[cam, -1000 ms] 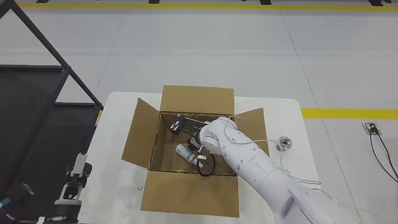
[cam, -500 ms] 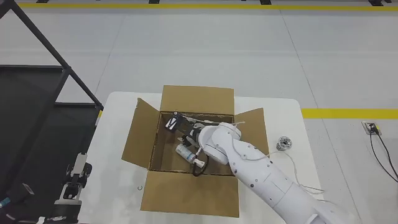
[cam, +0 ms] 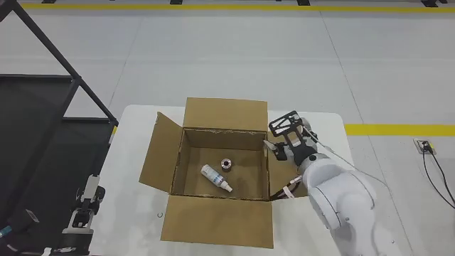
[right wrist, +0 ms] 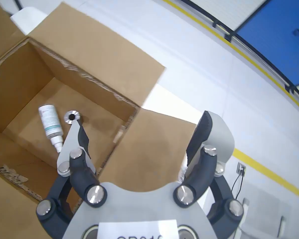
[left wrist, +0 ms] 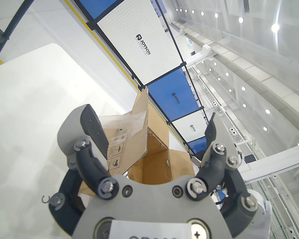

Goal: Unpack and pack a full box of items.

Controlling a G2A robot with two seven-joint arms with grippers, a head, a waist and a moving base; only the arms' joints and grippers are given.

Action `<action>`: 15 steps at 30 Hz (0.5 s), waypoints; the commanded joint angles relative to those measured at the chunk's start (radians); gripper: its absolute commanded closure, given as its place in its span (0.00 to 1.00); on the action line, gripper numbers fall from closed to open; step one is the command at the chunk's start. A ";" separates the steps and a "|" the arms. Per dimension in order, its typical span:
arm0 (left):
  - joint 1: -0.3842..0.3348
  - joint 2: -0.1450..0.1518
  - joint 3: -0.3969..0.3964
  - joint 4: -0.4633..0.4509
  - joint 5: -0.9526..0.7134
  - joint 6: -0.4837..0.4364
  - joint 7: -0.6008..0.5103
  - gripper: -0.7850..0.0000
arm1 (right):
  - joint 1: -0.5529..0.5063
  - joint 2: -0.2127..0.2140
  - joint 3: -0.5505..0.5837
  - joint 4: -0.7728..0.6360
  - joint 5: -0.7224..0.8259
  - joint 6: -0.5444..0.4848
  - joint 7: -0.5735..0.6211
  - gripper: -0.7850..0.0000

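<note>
1. The cardboard box (cam: 226, 114) stands open in the middle of the desk (cam: 128, 185), with all 4 flaps folded outward.
2. 2 things lie on its floor. A white bottle (cam: 215, 178) is on its side toward the near left, and a small round silver item (cam: 226, 162) sits just beside it on the far side, not touching it.
3. The right gripper (cam: 282, 129) hangs over the box's right flap, outside the opening. Its jaws are spread with nothing between them.
4. The left gripper (left wrist: 152, 125) sits low at the left of the box and points up toward it. Its jaws are also spread and empty.
5. For a box meant to be full, this one looks almost bare. Packing may be under way, with the bottle and the round item already put in.
6. The same layout would also fit an unpacking that is close to done, and I cannot tell which it is.
7. If it is packing, the whole unpacking is already over, so the task is likely more than half done.
</note>
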State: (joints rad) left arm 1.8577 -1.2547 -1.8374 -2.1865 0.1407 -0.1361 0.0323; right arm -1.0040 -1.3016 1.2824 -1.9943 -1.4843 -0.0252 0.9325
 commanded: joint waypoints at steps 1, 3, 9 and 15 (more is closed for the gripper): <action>0.000 0.000 0.000 0.000 0.000 0.000 0.000 0.00 | -0.081 0.008 0.116 -0.044 0.015 0.027 -0.024 0.00; 0.000 0.000 0.000 0.000 0.000 0.000 0.000 0.00 | -0.145 0.013 0.203 -0.061 0.061 0.039 -0.062 0.00; 0.000 0.000 0.000 0.000 0.000 0.000 0.000 0.00 | -0.246 0.024 0.369 0.017 0.151 0.028 -0.122 0.00; 0.000 0.000 0.000 0.000 0.000 0.000 0.000 0.00 | -0.194 0.032 0.388 0.234 0.191 -0.058 -0.117 0.00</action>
State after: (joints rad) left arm 1.8577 -1.2547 -1.8374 -2.1865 0.1407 -0.1361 0.0323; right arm -1.2146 -1.2706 1.6728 -1.8120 -1.3021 -0.0636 0.8184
